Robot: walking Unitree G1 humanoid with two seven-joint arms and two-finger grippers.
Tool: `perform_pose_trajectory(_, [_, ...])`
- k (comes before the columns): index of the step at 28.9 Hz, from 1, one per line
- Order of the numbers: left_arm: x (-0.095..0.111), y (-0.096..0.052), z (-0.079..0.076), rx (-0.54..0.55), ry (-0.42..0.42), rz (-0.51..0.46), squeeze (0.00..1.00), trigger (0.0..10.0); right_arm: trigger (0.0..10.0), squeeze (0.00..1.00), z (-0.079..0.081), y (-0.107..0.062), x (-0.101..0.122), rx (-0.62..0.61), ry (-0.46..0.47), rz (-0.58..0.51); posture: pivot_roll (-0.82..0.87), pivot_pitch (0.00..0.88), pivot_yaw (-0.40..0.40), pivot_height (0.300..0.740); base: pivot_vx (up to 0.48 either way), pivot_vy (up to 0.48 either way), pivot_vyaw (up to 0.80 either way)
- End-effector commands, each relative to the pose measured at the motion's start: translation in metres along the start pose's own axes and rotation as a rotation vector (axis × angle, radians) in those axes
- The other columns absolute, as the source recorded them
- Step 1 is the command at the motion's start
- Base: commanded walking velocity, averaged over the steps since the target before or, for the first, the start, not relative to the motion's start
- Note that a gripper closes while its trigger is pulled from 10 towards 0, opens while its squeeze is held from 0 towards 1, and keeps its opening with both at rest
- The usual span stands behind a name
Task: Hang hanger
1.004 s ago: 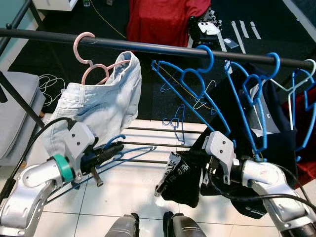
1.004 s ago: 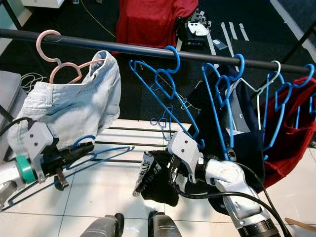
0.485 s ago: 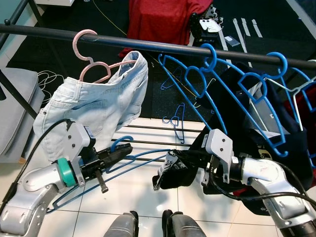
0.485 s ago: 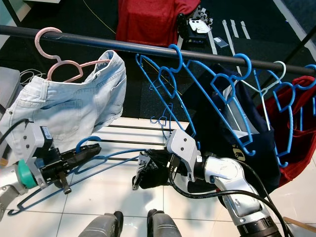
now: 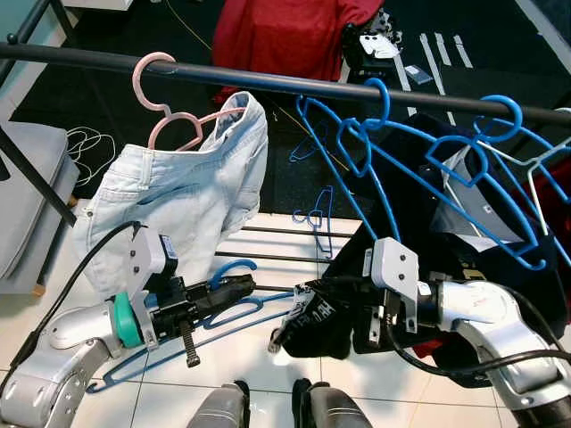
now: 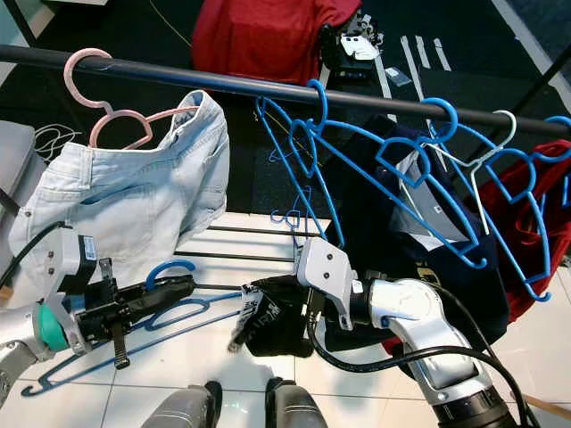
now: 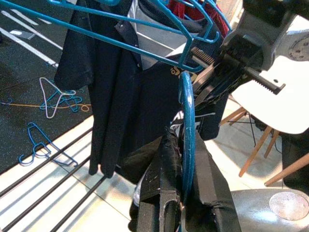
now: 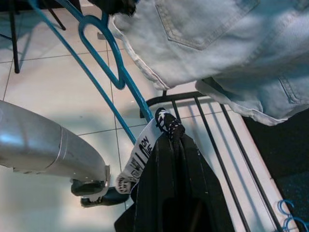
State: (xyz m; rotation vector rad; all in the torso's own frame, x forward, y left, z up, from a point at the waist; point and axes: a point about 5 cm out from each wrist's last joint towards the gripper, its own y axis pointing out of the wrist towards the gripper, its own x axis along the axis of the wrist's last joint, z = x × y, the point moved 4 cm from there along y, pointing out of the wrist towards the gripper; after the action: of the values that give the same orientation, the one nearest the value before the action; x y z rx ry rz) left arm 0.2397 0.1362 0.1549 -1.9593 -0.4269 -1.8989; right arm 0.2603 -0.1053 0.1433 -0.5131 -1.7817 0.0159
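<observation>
A blue hanger (image 5: 234, 267) lies low over the floor, its hook clamped in my left gripper (image 5: 239, 287), which is shut on it; the left wrist view has the hook (image 7: 187, 116) rising between the fingers (image 7: 161, 193). Close to the right of it, my right gripper (image 5: 308, 292) is shut on a black garment (image 5: 326, 321) with a white printed band (image 8: 140, 154). Both sit well below the dark rail (image 5: 268, 82). The rail carries a pink hanger (image 5: 159, 94) with pale jeans (image 5: 187, 192) and several blue hangers (image 5: 375, 111) with dark clothes.
Thin lower bars of the rack (image 5: 277, 236) cross the white tiles ahead. Loose blue hangers (image 5: 314, 218) lie on the dark floor behind, near a red cloth (image 5: 294, 36). A grey seat (image 5: 22, 205) stands at the left. My feet (image 5: 268, 410) are at the bottom.
My left gripper has carried the blue hanger right, nearer the right gripper. The right gripper with the garment has kept about the same height. The blue hangers on the rail have swung to a flatter tilt.
</observation>
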Motion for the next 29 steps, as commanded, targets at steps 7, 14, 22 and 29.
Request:
perform_pose_trajectory(7, [-0.005,-0.019,0.014,0.053,0.023,0.056,0.0,10.0,10.0,0.0,0.009,-0.008,-0.003,0.067,0.012,0.036,-0.07,0.138,-0.032,0.74,0.0,0.0,0.0])
perform_pose_trajectory(14, [-0.006,-0.027,0.018,0.07,0.025,0.074,0.0,10.0,10.0,0.0,0.008,-0.017,-0.015,0.07,0.016,0.091,-0.07,0.143,-0.029,0.74,0.0,0.0,0.0])
perform_pose_trajectory(22, [-0.004,-0.029,0.019,0.074,0.026,0.079,0.0,10.0,10.0,0.0,0.006,-0.02,-0.02,0.069,-0.003,0.12,-0.07,0.145,-0.029,0.74,0.0,0.0,0.0])
perform_pose_trajectory(29, [0.01,-0.042,0.057,0.271,0.101,0.051,0.0,10.0,10.0,0.0,-0.012,-0.026,-0.028,-0.043,0.049,0.129,-0.07,0.147,-0.032,0.74,0.0,0.0,0.0])
